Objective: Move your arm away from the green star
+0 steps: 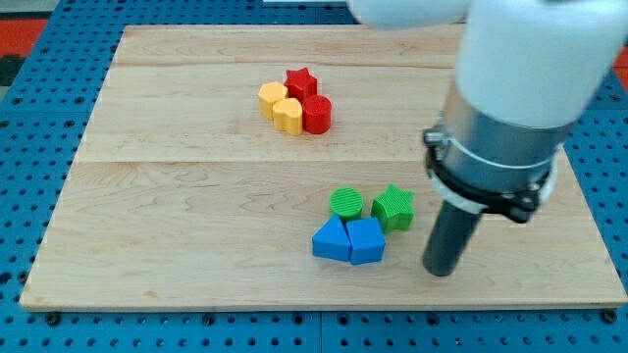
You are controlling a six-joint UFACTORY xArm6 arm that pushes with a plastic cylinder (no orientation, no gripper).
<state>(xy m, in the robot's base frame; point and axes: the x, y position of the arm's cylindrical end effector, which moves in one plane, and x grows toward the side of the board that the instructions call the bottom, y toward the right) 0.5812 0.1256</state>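
The green star lies on the wooden board, right of the board's middle. A green round block sits just to its left. Two blue blocks lie below them: a blue triangle and a blue angular block, touching each other. My tip rests on the board to the right of and slightly below the green star, a short gap away, not touching any block.
Near the view's top middle is a tight cluster: a red star, a red cylinder and two yellow blocks. The arm's large white and grey body covers the board's upper right. Blue pegboard surrounds the board.
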